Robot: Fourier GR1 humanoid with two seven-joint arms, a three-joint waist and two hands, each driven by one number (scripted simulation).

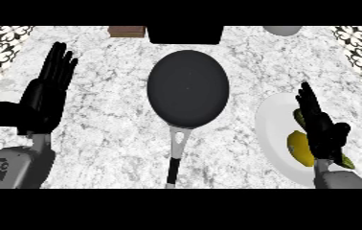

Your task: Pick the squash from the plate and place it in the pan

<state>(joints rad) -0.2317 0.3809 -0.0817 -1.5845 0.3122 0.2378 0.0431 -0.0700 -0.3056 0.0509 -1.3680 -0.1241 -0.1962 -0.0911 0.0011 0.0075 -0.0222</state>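
No text, label, brand, number or sign is showing readably anywhere. A small dark mark [4, 167] is sitting on the grey forearm [25, 169] just below the left robot hand [44, 99], at the view's left edge. It is showing too small to be read as a letter or a digit.

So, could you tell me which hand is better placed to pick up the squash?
The right hand: it is open over the plate, beside the squash. The left hand rests open to the left of the pan.
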